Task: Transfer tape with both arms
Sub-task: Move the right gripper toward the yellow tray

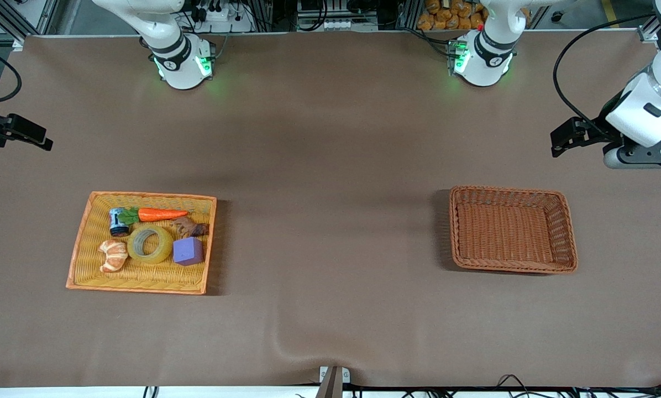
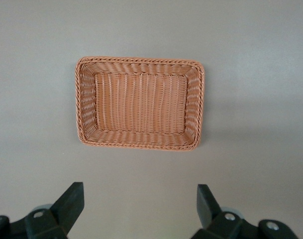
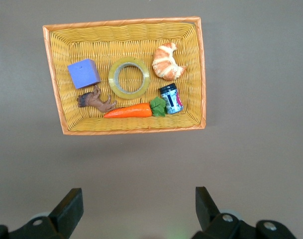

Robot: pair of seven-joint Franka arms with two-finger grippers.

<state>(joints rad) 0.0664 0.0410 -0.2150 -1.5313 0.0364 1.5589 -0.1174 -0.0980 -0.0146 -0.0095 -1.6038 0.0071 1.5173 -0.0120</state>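
Observation:
The tape (image 1: 150, 244), a yellowish ring with a grey core, lies flat in the yellow basket (image 1: 82, 243) toward the right arm's end of the table, between a croissant (image 1: 113, 255) and a purple cube (image 1: 188, 251). It also shows in the right wrist view (image 3: 129, 77). My right gripper (image 1: 32, 135) is up at that end of the table, open and empty (image 3: 139, 196). My left gripper (image 1: 564, 138) is up at the left arm's end of the table, open and empty (image 2: 140, 191), with the brown basket (image 2: 86, 104) below it.
The yellow basket also holds a carrot (image 1: 162, 214), a small jar (image 1: 119, 221) and a brown toy (image 1: 191, 226). An empty brown wicker basket (image 1: 569, 232) stands toward the left arm's end. The brown cloth has a wrinkle (image 1: 281, 340) near the front edge.

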